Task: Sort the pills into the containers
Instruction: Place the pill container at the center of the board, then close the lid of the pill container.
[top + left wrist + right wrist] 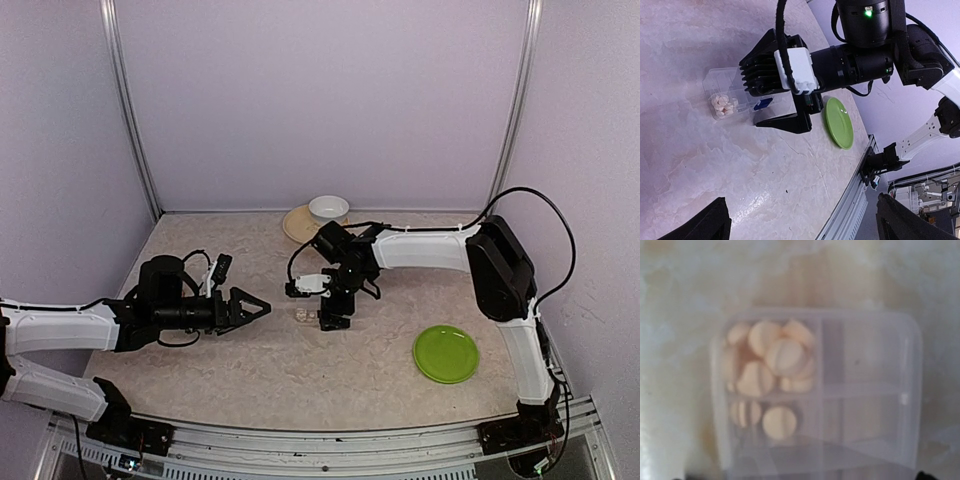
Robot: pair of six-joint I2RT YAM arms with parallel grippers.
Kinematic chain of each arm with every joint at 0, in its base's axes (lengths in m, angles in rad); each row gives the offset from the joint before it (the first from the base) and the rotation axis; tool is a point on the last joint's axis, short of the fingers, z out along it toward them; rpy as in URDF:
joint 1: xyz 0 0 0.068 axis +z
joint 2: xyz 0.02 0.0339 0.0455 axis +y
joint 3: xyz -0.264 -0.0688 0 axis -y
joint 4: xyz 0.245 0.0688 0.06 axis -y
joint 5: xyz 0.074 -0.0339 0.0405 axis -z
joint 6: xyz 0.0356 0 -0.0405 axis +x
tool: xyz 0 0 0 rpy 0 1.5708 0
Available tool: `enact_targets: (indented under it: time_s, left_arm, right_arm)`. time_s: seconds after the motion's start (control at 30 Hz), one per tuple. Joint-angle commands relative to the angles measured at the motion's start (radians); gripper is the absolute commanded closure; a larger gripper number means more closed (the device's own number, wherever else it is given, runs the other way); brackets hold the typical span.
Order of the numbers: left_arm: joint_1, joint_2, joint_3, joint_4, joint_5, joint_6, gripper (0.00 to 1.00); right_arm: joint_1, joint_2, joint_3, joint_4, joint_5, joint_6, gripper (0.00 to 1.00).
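Observation:
The clear pill box [303, 315] lies on the table in the middle. In the right wrist view the box [865, 365] fills the frame. Several pale round pills [772, 357] are heaped in its upper left compartment and two pills [775, 422] lie in the lower left one; the right compartments look empty. My right gripper [335, 318] points straight down, close over the box, with only two dark tips at the frame's bottom corners, set wide apart. My left gripper [255, 308] is open and empty, left of the box. From it I see the box [727, 85], the pills [724, 104] and a right finger [785, 121].
A green round plate [446, 353] lies at the front right and also shows in the left wrist view [839, 122]. A white bowl [328, 208] stands on a tan plate [298, 226] at the back wall. The table's metal front rail [860, 200] is near.

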Motion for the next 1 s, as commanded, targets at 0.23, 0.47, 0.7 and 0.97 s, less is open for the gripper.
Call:
enact_targets:
  time_s: [0.23, 0.47, 0.7, 0.97]
  left_arm:
    - [0.009, 0.021, 0.072, -0.132, -0.136, 0.044, 0.01]
    - [0.018, 0.124, 0.154, -0.188, -0.251, 0.043, 0.01]
    - [0.015, 0.3, 0.262, -0.18, -0.285, 0.046, 0.01]
    - [-0.018, 0.472, 0.372, -0.19, -0.317, 0.066, 0.01]
  right_arm:
    - [-0.037, -0.211, -0.092, 0.087, -0.146, 0.088, 0.0]
    - [-0.087, -0.357, -0.264, 0.31, -0.25, 0.227, 0.0]
    - [-0.093, -0.312, -0.291, 0.381, -0.082, 0.347, 0.0]
    - [-0.092, -0.25, -0.337, 0.459, 0.092, 0.399, 0.0]
